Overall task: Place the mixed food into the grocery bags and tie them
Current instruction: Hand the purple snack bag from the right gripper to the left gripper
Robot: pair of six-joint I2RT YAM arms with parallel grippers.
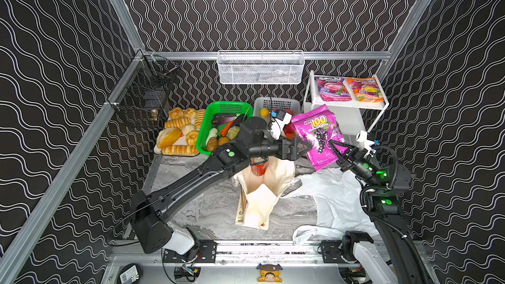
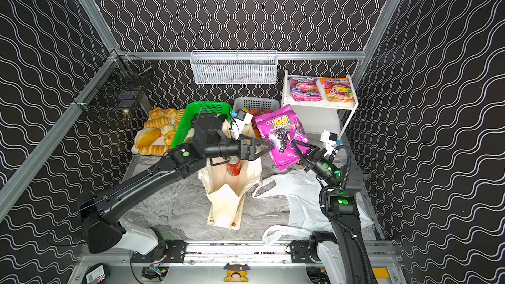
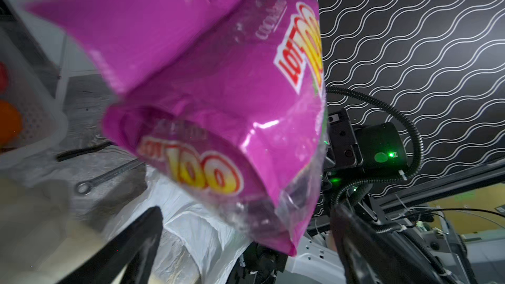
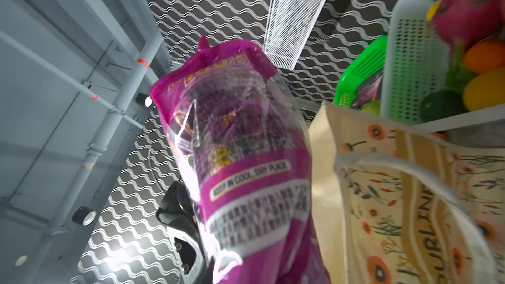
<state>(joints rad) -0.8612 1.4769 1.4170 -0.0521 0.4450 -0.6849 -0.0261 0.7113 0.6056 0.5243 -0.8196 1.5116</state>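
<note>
A purple snack packet [image 1: 318, 137] [image 2: 281, 135] printed "LOT 100" hangs in the air above the table's right side. My right gripper [image 1: 332, 143] [image 2: 294, 143] [image 4: 218, 255] is shut on its lower edge. My left gripper [image 1: 304, 152] [image 2: 266, 152] [image 3: 246, 214] is wide open just left of the packet [image 3: 218, 91], its fingers either side of the lower corner without touching. The cream tote [image 1: 262, 195] [image 2: 226, 198] [image 4: 410, 200] stands open below the left arm with a red can [image 1: 257, 168] inside. The white plastic bag [image 1: 333, 198] [image 3: 191, 219] lies crumpled on the right.
At the back stand a green basket [image 1: 229, 105] with cabbage [image 1: 233, 132] and potatoes [image 1: 213, 143], a white basket [image 1: 276, 103] of fruit, a tray of bread [image 1: 177, 132] and a white shelf [image 1: 344, 121] with two packets. A wrench [image 3: 109, 176] lies on the table.
</note>
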